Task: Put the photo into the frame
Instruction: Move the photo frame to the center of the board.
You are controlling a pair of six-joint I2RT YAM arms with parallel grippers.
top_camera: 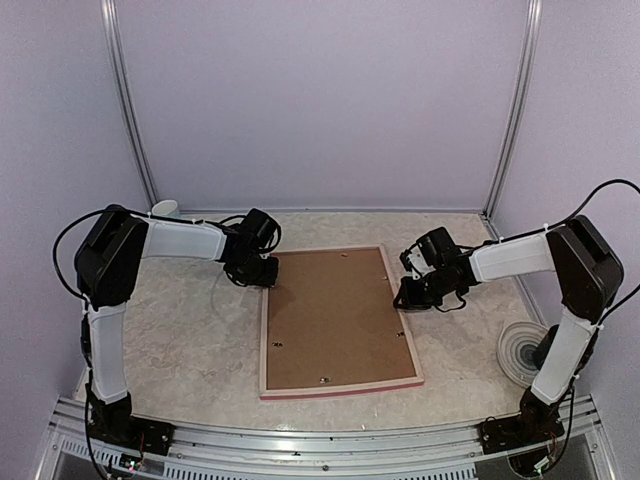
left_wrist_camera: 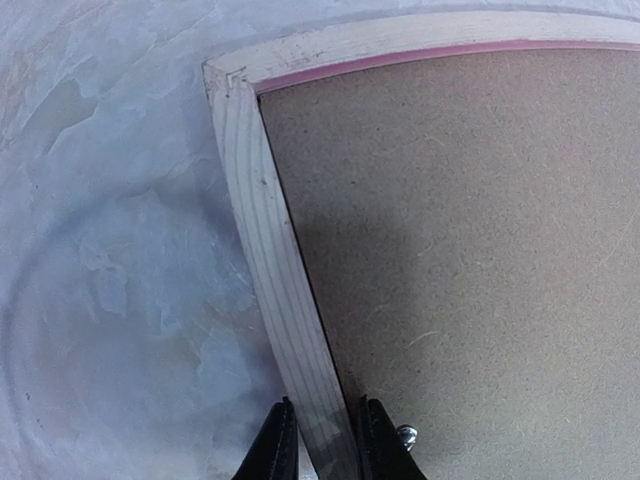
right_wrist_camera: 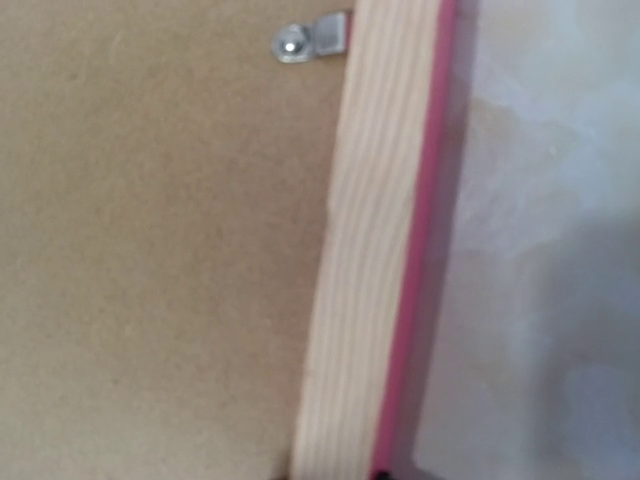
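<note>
Marbled table (top_camera: 190, 330) bears a face-down frame (top_camera: 340, 386), probably stiff and light; hold it by the thin rails. Left gripper (left_wrist_camera: 322, 408) jaws are closing on one rail; right gripper (top_camera: 410, 298) jaws can't be made out.

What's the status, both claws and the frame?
On frame side rails: left claw, right claw, only the right clamped. Face-down, backing board in. No photo in view.

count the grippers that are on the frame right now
2. The left gripper straddles the left rail of the frame near its far corner. The right gripper is at the right rail, in its far half. No others are in view.
</note>
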